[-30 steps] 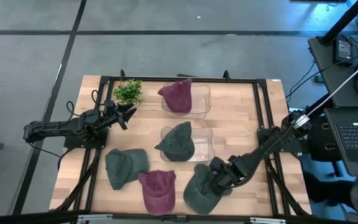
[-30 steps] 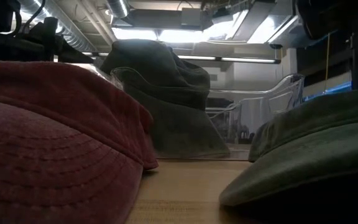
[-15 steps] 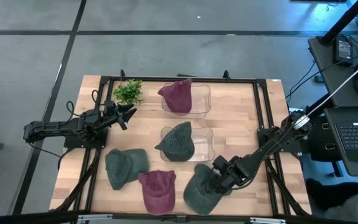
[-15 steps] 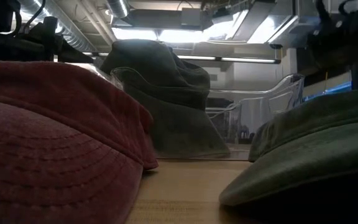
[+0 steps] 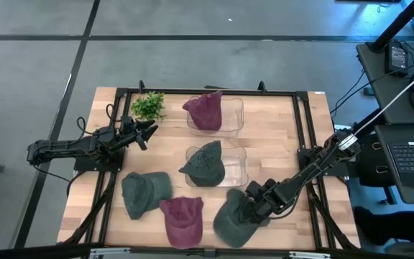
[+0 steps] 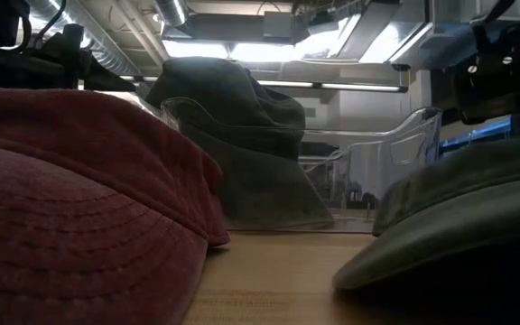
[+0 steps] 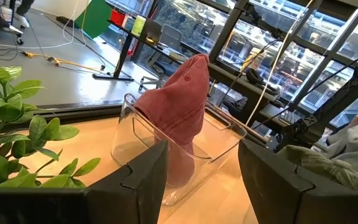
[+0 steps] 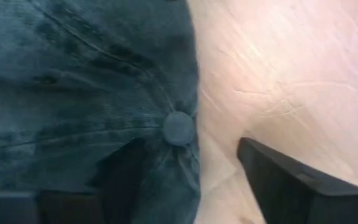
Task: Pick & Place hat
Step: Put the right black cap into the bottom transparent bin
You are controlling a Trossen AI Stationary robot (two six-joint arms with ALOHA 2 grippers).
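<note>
- The right gripper (image 5: 247, 209) is reaching down onto the green hat (image 5: 230, 220) lying at the near edge of the table (image 5: 264, 137); its fingers are standing spread, one over the crown and one over bare wood beside the top button (image 8: 179, 127).
- A red hat (image 5: 181, 219) and another green hat (image 5: 142, 193) are lying just beside it.
- A clear bin (image 5: 237, 167) is holding a green hat.
- The left gripper (image 5: 149, 129) is waiting spread near the plant (image 5: 149, 106), facing the far bin (image 7: 222, 134) holding a red hat.

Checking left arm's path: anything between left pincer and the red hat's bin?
Bare tabletop between left pincer and red hat's bin, per high view; plant sits beside.
</note>
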